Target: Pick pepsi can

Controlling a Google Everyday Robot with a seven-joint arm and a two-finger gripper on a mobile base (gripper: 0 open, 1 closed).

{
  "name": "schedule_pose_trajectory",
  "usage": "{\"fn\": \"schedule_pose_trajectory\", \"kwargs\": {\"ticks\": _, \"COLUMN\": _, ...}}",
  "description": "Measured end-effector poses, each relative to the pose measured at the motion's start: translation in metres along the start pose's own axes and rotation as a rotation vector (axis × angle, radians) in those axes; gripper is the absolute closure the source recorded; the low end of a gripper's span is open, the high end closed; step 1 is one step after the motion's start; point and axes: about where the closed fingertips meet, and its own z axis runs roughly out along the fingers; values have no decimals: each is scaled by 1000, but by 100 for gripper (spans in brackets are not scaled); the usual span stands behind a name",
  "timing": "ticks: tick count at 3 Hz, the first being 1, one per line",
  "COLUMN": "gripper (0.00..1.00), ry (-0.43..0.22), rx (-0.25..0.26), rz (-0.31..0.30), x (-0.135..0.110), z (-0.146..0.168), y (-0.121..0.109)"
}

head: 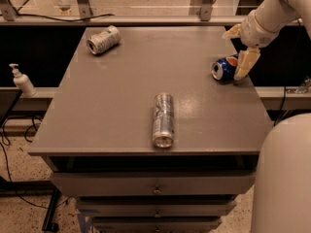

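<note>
The pepsi can (pixel 222 69), dark blue with a red-white-blue logo and silver top, lies on its side near the right edge of the grey table (pixel 131 81). My gripper (pixel 238 48) reaches in from the upper right, just above and to the right of the can. It is open. One cream finger (pixel 245 63) hangs down against the can's right end, and the other finger (pixel 232 31) points left behind the can. The can lies on the table, not enclosed.
A taller slim silver can (pixel 163 119) lies on its side near the table's front edge. A pale silver-green can (pixel 103 39) lies at the back left. A pump bottle (pixel 21 81) stands left of the table. The robot's white body (pixel 282 178) fills the lower right. Drawers sit under the tabletop.
</note>
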Motion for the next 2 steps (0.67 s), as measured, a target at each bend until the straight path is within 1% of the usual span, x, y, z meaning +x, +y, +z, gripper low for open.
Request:
{"fn": "schedule_pose_trajectory", "kwargs": {"ticks": 1, "gripper": 39, "ry": 40, "rx": -34, "rz": -6, "x": 14, "z": 10, "y": 4}}
{"fn": "schedule_pose_trajectory", "kwargs": {"ticks": 2, "gripper": 62, "ry": 59, "rx": -47, "rz": -15, "x": 19, "z": 7, "y": 5}}
